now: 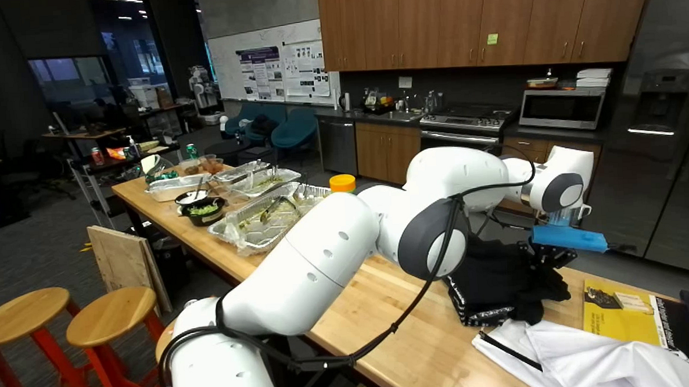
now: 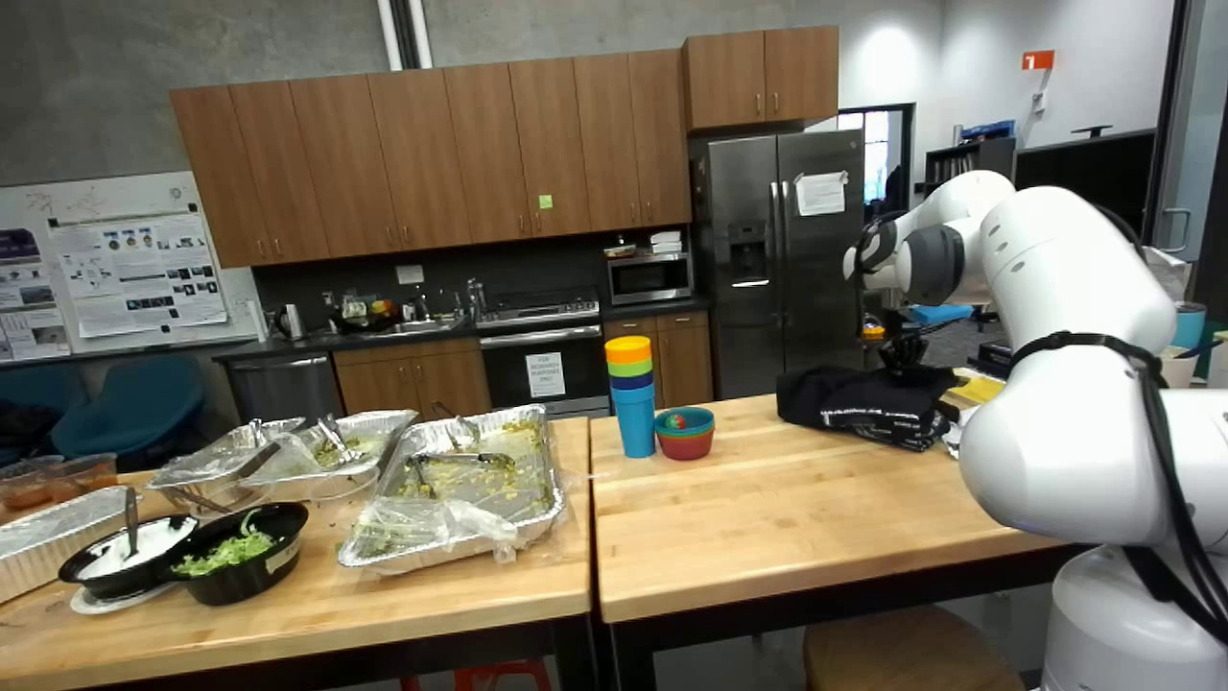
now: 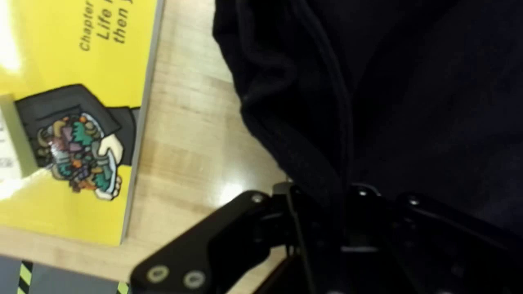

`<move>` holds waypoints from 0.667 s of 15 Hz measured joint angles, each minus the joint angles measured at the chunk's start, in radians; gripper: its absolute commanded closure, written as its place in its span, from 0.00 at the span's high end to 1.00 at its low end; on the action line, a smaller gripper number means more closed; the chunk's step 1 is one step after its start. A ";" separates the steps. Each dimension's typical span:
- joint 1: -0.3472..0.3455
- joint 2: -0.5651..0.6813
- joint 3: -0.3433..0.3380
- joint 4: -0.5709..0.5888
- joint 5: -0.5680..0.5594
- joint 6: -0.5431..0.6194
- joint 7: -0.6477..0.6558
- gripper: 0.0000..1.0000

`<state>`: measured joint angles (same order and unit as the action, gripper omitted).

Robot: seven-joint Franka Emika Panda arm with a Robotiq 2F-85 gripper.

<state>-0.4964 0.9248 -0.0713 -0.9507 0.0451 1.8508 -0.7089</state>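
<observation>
A heap of black cloth (image 1: 494, 286) lies on the wooden table, with white printing along a lower edge; it shows in both exterior views. In the wrist view the black cloth (image 3: 408, 102) fills the right side. A fold of it narrows down between the fingers, and my gripper (image 3: 318, 200) is shut on that fold. Dark fabric against dark fingers hides exactly how much is pinched. From outside, my gripper (image 1: 548, 257) is low over the far side of the heap, below a blue piece on the wrist. In an exterior view the black cloth (image 2: 854, 408) rises toward the gripper.
A yellow book (image 3: 61, 216) lies beside the black cloth near a table edge. White cloth (image 1: 601, 354) is spread close by. Stacked coloured cups (image 2: 635, 417) and small bowls (image 2: 686, 443) stand farther along the table. Foil food trays (image 2: 470, 489) sit on the adjoining table.
</observation>
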 measured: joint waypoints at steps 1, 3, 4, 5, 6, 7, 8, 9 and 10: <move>0.002 -0.022 0.000 -0.010 0.000 0.011 -0.010 0.03; 0.009 -0.078 0.000 -0.048 -0.004 0.037 -0.030 0.03; 0.014 -0.111 0.000 -0.075 -0.011 0.053 -0.038 0.03; 0.019 -0.144 0.000 -0.108 -0.019 0.071 -0.046 0.03; 0.024 -0.177 0.000 -0.145 -0.026 0.089 -0.052 0.03; 0.030 -0.214 0.000 -0.187 -0.036 0.110 -0.060 0.03; 0.036 -0.252 -0.001 -0.232 -0.049 0.130 -0.068 0.03; 0.042 -0.290 0.000 -0.277 -0.064 0.149 -0.073 0.03; 0.049 -0.327 -0.001 -0.322 -0.083 0.168 -0.078 0.03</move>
<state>-0.4471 0.5975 -0.0720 -1.2729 -0.0375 2.0190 -0.7867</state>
